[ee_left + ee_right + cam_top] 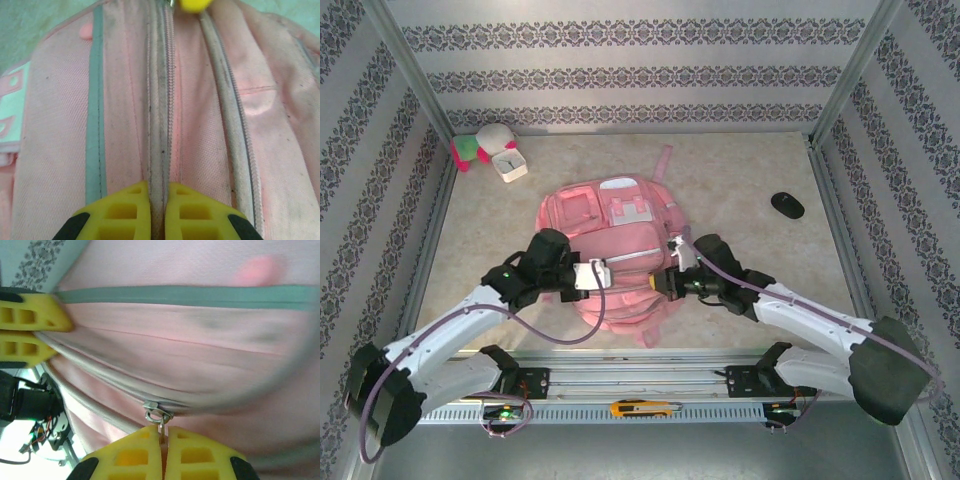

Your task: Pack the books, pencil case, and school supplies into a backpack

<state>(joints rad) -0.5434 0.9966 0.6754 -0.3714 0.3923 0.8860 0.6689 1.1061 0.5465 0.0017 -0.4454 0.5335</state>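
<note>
1. Lying flat in the middle of the tabletop (740, 170), the pink backpack (620, 215) has its pocketed front facing up. Its top loop (665, 160) points toward the arms.
2. The left pincer (592, 275) sits at the backpack's left side, toward its near end. In the left wrist view its yellow fingers (125, 212) are drawn almost together with a strip of the zip (159, 125) pinched between them, so it grips the backpack.
3. The right pincer (672, 272) sits at the backpack's right side, roughly level with the left one. Its fingers (200, 457) are closed narrow on the small metal zip pull (158, 415).
4. In the right wrist view the left pincer's fingers (30, 315) are clamped on the zip line at the backpack's edge, and that line appears to curve along to the pull.
5. A grey-green trim band (95, 125) runs along the backpack just beside the zip.
6. A black oval object (787, 205) lies to the right of the backpack, well apart from it.
7. A white square clock (508, 165) and a soft toy (475, 148) sit side by side beyond the backpack's far left corner.
8. A yellow cutter (640, 408) rests on the rail on the near side of the backpack, between the arm bases.
</note>
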